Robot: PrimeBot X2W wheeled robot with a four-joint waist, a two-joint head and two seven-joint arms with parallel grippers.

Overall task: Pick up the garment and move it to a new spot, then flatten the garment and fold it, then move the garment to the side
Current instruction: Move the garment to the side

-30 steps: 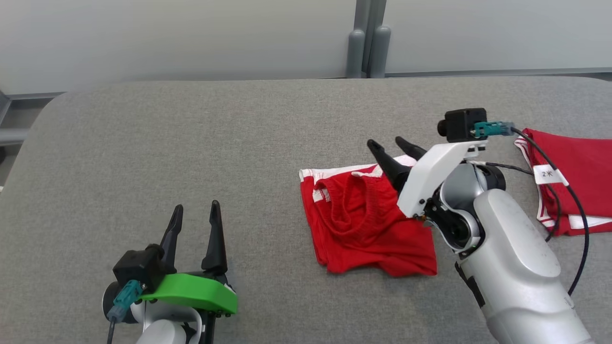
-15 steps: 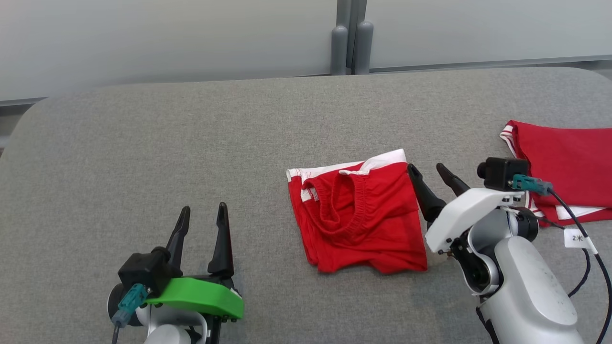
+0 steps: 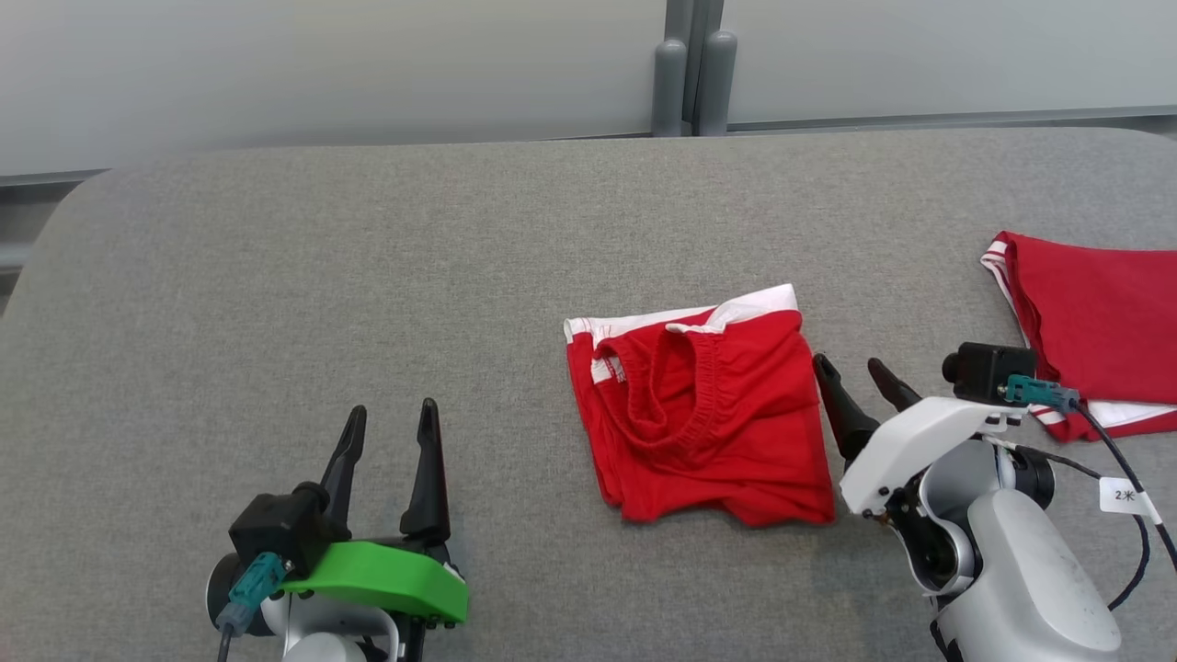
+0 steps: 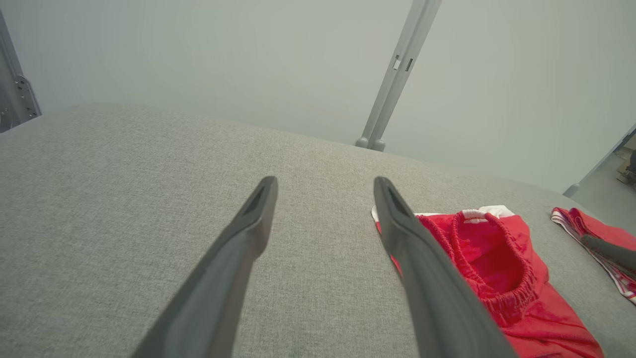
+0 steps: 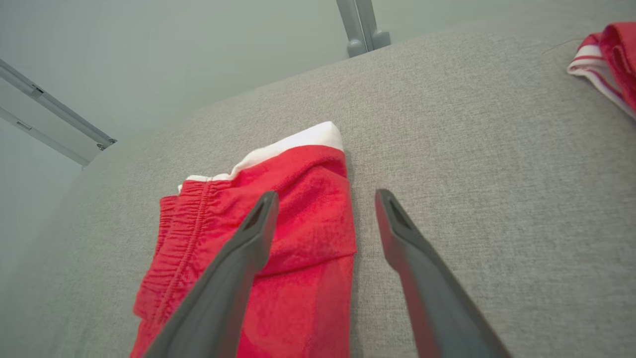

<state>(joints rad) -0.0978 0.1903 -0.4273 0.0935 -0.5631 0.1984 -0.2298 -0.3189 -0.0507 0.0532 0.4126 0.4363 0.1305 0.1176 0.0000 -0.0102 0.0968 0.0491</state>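
Observation:
The garment [image 3: 703, 409] is a pair of red shorts with white trim and an elastic waistband, lying folded near the middle of the grey table [image 3: 368, 276]. It also appears in the left wrist view [image 4: 489, 268] and the right wrist view [image 5: 293, 223]. My right gripper [image 3: 851, 372] stands open just off the garment's right edge, nothing between its fingers. In the right wrist view [image 5: 325, 196] its jaws straddle that edge. My left gripper [image 3: 391, 414] is open at the lower left, well apart from the garment, and holds nothing [image 4: 325, 181].
A second red garment with white stripes [image 3: 1094, 322] lies at the table's right edge [image 5: 608, 59]. A black cable with a white tag [image 3: 1126, 496] hangs by my right arm. A grey post [image 3: 690, 69] stands behind the table against a pale wall.
My right gripper has drawn back off the garment, from over its top right corner to beside its right edge. The camera shifted slightly. The left arm has stayed in place.

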